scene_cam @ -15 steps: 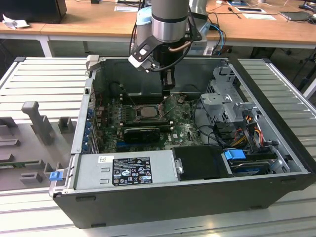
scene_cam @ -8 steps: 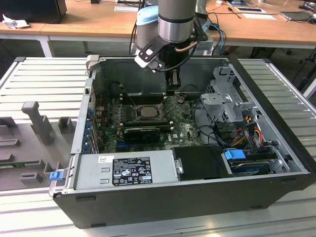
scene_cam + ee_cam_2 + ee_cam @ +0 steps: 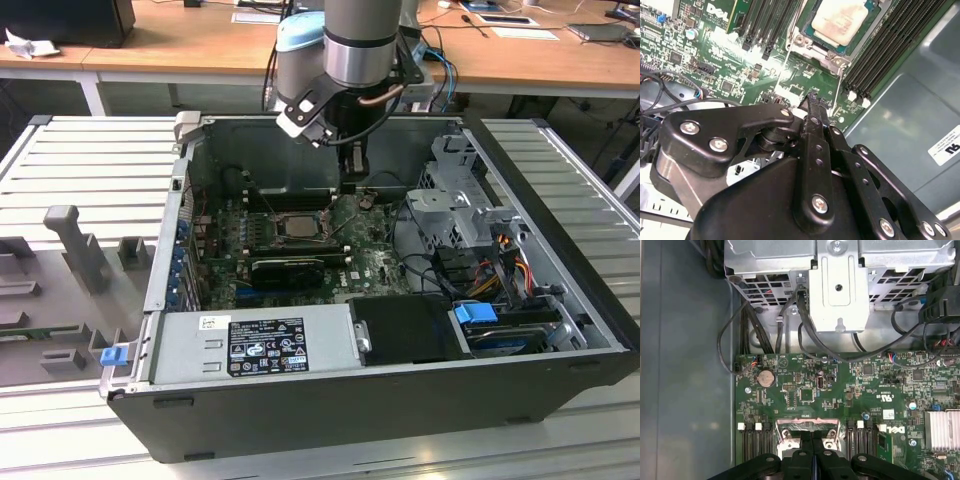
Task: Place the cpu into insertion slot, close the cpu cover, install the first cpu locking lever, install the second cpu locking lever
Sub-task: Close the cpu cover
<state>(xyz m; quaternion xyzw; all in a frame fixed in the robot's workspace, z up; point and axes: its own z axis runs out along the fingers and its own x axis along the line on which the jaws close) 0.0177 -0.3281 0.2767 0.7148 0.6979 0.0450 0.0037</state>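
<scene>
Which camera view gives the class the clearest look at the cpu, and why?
The second wrist view: the cpu lies close, its pale face plain to see. The exterior view shows the cpu as a small grey square, far off. In the first wrist view the fingers cover most of the insertion slot, hiding the chip.

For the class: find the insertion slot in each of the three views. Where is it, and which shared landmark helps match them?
Exterior view: the insertion slot lies just to the exterior view's left of the tool.
Second wrist view: it sits beyond the tool's tip, with the cpu seated in it.
First wrist view: its edge shows at the tool's tip.
Shared landmark: the shut tool.
</scene>
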